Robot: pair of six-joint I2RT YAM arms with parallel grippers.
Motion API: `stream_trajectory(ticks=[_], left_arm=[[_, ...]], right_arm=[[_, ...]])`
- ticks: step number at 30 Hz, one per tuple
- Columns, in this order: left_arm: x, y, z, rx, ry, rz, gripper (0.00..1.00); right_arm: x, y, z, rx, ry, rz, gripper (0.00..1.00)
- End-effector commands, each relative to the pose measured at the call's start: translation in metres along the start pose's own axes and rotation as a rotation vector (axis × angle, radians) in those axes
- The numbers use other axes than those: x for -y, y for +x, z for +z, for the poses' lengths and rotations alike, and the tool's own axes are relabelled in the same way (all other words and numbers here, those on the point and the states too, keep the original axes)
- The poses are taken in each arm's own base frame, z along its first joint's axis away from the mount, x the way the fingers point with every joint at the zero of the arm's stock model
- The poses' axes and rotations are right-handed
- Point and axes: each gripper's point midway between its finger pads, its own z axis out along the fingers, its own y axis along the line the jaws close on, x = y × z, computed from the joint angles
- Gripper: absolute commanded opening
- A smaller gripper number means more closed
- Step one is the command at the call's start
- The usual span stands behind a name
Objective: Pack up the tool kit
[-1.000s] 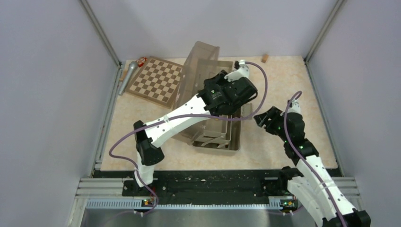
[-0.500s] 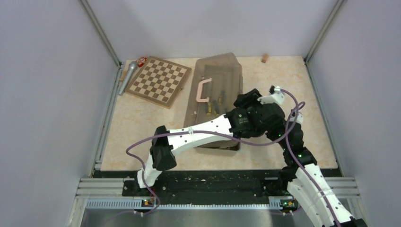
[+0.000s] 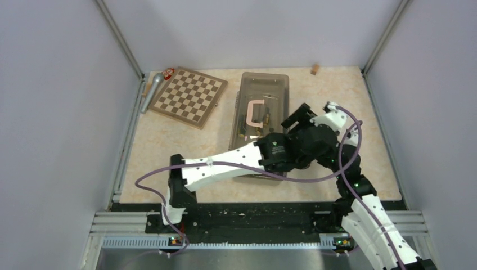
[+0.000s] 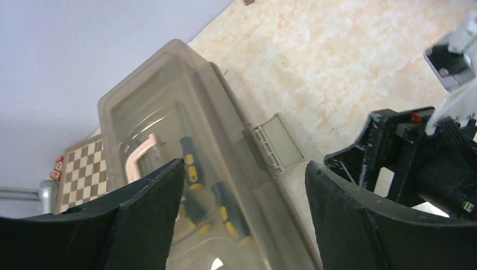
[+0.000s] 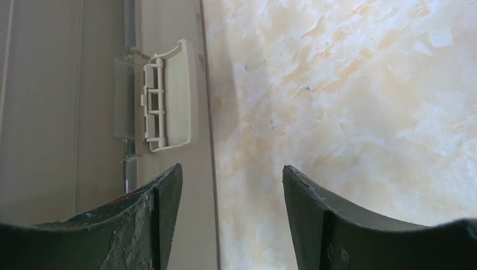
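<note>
The tool kit's translucent grey-brown toolbox [image 3: 264,84] lies in the middle of the table with its lid down. Its pale pink handle [image 3: 256,115] rests flat on the lid. Yellow-black screwdrivers [image 4: 190,167] show through the lid. My left gripper [image 4: 244,169] hovers open over the box's right edge, near the beige latch [image 4: 277,147], with nothing between its fingers. In the top view it sits at the box's right side [image 3: 298,119]. My right gripper [image 5: 232,169] is open too, low beside the same side wall, just short of the latch [image 5: 166,100]. In the top view the left arm mostly covers it.
A brown-and-cream chessboard [image 3: 190,95] lies at the back left, with a silver microphone [image 3: 152,91] along the left rail. A small wooden block [image 3: 315,68] sits at the back edge. Marbled table surface [image 5: 349,90] stretches to the right of the toolbox.
The toolbox lid went from standing upright to lying shut. My left gripper let go of it, opened and swung right and nearer. The right gripper stayed open by the box's side.
</note>
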Motion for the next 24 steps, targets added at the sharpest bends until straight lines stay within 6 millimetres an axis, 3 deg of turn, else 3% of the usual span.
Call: stream_trajectory(ticks=[1,10,14,17,24], left_arm=[[-0.083,-0.029,-0.03,0.05,-0.02,-0.264,0.84],[-0.195,0.055,-0.031,-0.091,-0.061,-0.618,0.91],[-0.224,0.081,-0.034,-0.115,-0.077,-0.704,0.94],[-0.235,0.096,-0.031,-0.136,-0.069,-0.762,0.94],[-0.227,0.12,-0.014,-0.201,0.013,-0.874,0.95]], right_arm=[[-0.016,-0.011,0.001,-0.003,-0.044,-0.062,0.65],[-0.048,-0.022,0.015,-0.125,-0.129,-0.08,0.72],[-0.056,-0.034,0.025,-0.178,-0.229,0.016,0.73],[-0.056,-0.051,0.035,-0.18,-0.303,0.093,0.73],[-0.056,-0.051,0.06,-0.23,-0.368,0.173,0.74]])
